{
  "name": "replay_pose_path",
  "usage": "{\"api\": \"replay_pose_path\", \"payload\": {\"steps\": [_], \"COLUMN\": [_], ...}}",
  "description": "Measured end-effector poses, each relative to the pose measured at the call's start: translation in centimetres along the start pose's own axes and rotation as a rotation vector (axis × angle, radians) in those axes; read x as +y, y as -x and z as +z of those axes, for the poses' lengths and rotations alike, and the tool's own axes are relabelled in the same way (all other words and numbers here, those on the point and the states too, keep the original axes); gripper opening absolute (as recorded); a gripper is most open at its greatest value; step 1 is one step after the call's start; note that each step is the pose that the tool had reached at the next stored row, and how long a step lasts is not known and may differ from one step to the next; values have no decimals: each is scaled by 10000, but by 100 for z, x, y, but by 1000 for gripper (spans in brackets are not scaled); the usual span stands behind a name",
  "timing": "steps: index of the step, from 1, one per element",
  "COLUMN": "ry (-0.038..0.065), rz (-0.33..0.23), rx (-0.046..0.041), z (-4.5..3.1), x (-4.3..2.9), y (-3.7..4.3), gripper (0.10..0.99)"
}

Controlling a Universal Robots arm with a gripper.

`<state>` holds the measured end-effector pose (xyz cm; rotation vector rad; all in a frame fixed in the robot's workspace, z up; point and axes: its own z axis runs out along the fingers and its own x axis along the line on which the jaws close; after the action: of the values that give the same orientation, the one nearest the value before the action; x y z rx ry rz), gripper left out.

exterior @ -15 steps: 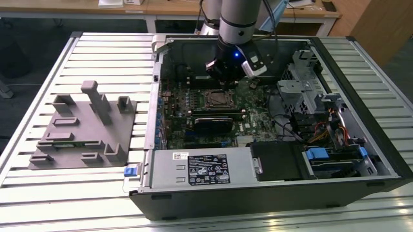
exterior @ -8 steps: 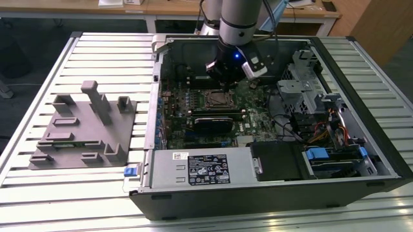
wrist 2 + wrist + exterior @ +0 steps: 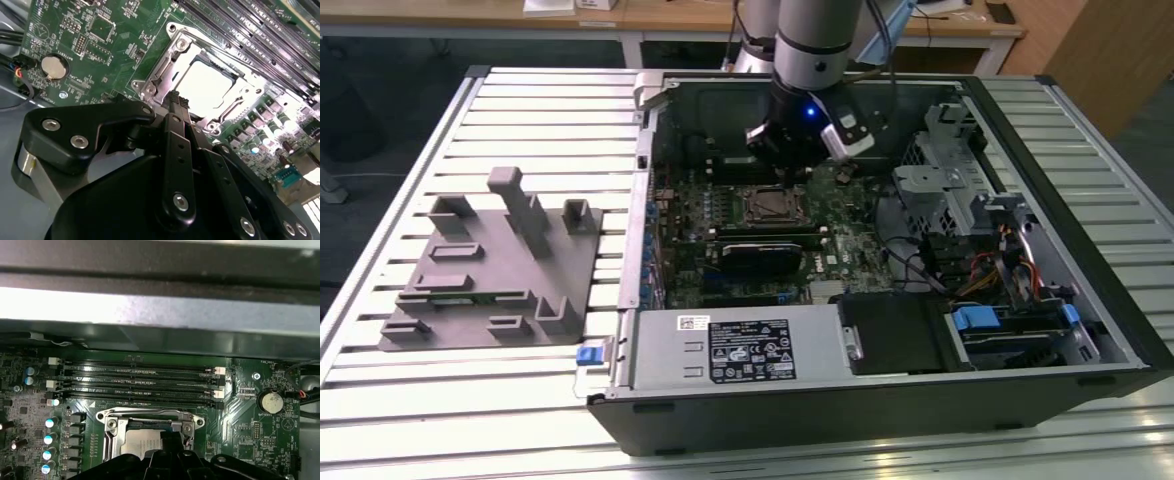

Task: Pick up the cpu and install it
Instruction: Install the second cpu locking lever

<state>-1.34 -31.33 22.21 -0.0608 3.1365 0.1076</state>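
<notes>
The cpu point(image 3: 205, 87), a pale silver-white square, lies flat inside the metal socket frame point(image 3: 165, 65) on the green motherboard point(image 3: 834, 235). In the first wrist view the cpu point(image 3: 142, 445) is partly hidden behind my gripper's dark body. My gripper point(image 3: 176, 97) hangs just above the socket's edge, and its black fingers point(image 3: 172, 130) meet at the tip with nothing between them. In the exterior view the gripper point(image 3: 817, 155) sits inside the open computer case, above the far side of the socket point(image 3: 767, 205).
A grey plastic fixture block point(image 3: 487, 265) stands on the slatted table point(image 3: 400, 400) at the exterior view's left. Inside the case are the power supply point(image 3: 734, 345), the drive cage point(image 3: 947, 180), cables point(image 3: 1001, 275), memory slots point(image 3: 140, 380) and a coin battery point(image 3: 53, 67).
</notes>
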Motion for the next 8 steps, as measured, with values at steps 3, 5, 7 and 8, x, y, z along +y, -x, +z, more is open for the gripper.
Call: {"api": "replay_pose_path", "payload": {"steps": [3,5,7,8], "ry": [0,2,3,5], "rz": [-1,1,4,4], "rx": [6,26,50,58], "z": [-48,-69,-83,-91], "x": [1,-5,-12,-16], "y": [0,0,0,0], "gripper": [106,106,106,106]}}
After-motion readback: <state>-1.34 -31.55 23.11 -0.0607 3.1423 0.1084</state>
